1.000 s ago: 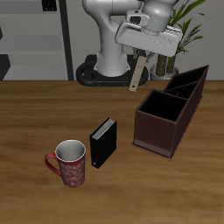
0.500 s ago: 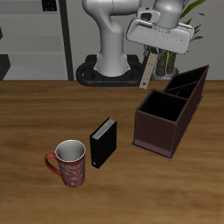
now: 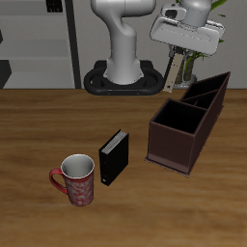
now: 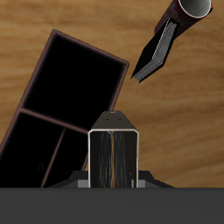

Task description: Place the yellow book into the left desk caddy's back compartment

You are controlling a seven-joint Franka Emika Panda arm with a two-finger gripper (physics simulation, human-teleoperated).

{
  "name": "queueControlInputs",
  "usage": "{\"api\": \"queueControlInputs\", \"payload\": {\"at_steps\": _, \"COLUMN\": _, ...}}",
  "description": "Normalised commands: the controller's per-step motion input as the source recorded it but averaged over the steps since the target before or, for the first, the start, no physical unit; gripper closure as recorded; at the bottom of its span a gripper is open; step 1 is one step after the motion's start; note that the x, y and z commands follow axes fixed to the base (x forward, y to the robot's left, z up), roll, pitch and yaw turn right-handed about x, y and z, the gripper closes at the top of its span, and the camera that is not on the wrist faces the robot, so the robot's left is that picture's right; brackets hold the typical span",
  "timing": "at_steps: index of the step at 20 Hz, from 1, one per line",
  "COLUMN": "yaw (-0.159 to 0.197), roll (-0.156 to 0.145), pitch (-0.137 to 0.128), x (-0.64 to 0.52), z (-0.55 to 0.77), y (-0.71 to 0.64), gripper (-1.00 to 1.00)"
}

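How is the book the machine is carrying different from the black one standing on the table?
The yellow book hangs in the air, pinched by the gripper behind the desk caddy; the black book stands on the table beside the red mug. The yellow book looks thin and pale tan; the black book is thicker and dark. The yellow book tilts slightly; the black book stands straight. Both are closed.

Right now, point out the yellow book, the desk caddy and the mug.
yellow book (image 3: 174, 71), exterior view, on its thin hanging body below the pincer.
desk caddy (image 3: 174, 152), exterior view, on its front wall.
mug (image 3: 79, 185), exterior view, on its red patterned side.
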Motion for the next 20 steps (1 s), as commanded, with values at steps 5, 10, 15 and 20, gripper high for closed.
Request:
{"api": "queueControlInputs", "payload": {"at_steps": 5, "yaw": -0.055, "roll": 0.040, "pitch": 0.013, "x": -0.13, "z": 0.04, "y": 0.31, "gripper": 1.00}}
{"api": "queueControlInputs", "payload": {"at_steps": 10, "yaw": -0.004, "roll": 0.041, "pitch": 0.003, "x": -0.02, "z": 0.04, "y": 0.28, "gripper": 1.00}}
{"api": "queueControlInputs", "payload": {"at_steps": 15, "yaw": -0.036, "roll": 0.042, "pitch": -0.004, "x": -0.05, "z": 0.05, "y": 0.22, "gripper": 1.00}}
{"api": "queueControlInputs", "payload": {"at_steps": 20, "yaw": -0.036, "roll": 0.074, "pitch": 0.017, "x": 0.06, "z": -0.04, "y": 0.38, "gripper": 1.00}}
